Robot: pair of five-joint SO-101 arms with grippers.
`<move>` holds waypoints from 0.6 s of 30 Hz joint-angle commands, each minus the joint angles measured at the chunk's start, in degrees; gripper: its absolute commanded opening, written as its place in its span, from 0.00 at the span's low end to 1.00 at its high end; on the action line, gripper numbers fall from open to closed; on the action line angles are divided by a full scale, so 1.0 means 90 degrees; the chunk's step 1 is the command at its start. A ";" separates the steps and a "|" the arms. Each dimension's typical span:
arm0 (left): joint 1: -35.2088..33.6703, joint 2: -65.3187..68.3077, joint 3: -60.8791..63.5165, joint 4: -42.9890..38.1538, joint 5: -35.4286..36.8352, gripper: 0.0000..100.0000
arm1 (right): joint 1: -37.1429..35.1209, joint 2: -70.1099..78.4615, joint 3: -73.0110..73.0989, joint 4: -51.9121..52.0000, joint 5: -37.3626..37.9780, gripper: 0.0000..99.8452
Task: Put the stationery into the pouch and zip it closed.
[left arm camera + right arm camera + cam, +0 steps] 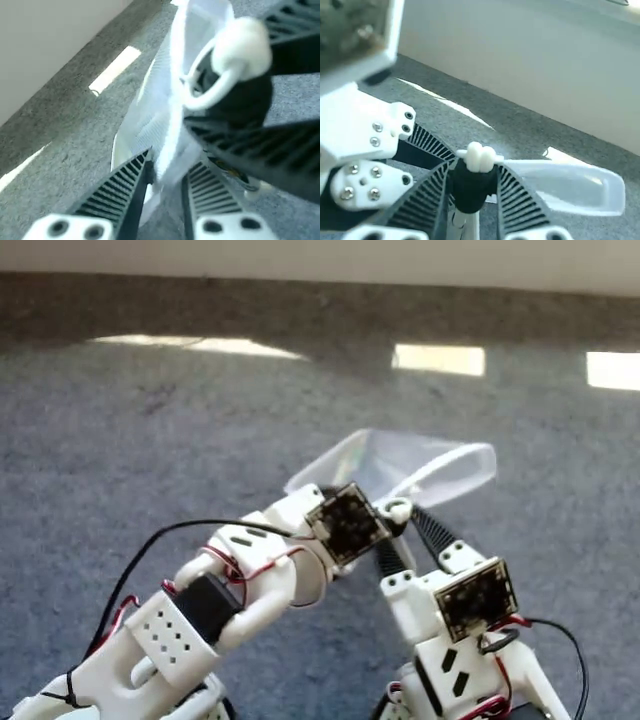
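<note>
A translucent white pouch point(400, 462) is held up off the grey surface between my two arms. My left gripper point(167, 172) is closing on the pouch's point(155, 115) near edge, with the mesh fabric between its black ribbed fingers. My right gripper point(472, 175) is shut on the zip pull, a dark tab topped by a white knob point(476, 156) and ring. That white ring point(235, 50) hangs in front of the right gripper's black fingers point(260, 145) in the left wrist view. The pouch point(570, 187) stretches away from the pull. In the high view both wrists meet at the pouch's near end point(396, 510).
The grey carpet-like table point(150, 440) spreads all around the pouch, with bright patches of sunlight point(440, 358) at the back. A pale wall point(300, 255) closes off the far edge. The two arms stand close together at the front.
</note>
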State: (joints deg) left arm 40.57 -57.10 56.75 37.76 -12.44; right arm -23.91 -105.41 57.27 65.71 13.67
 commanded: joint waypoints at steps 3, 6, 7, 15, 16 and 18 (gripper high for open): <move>0.0044 -0.0142 -0.0044 -0.0166 -0.0195 0.01 | 0.0171 0.0005 -0.0317 -0.0444 -0.0078 0.00; 0.0044 -0.0142 -0.0024 -0.0137 -0.0195 0.01 | 0.0562 0.0005 -0.0269 -0.0679 -0.0078 0.00; 0.0034 -0.0142 -0.0044 -0.0029 -0.0195 0.01 | 0.0679 0.0005 -0.0269 -0.0747 -0.0078 0.00; -0.0396 -0.0151 -0.0308 0.0772 -0.0195 0.00 | 0.1284 0.0015 -0.0015 -0.1460 -0.0088 0.00; -0.0435 -0.0151 -0.0308 0.0850 -0.0195 0.00 | 0.1333 0.0015 0.0073 -0.1597 -0.0088 0.00; -0.0474 -0.0151 -0.0298 0.0977 -0.0205 0.00 | 0.1441 0.0015 0.0308 -0.1880 -0.0088 0.00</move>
State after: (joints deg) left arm 38.29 -57.80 54.90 43.30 -14.02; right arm -13.98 -104.79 59.74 54.20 13.41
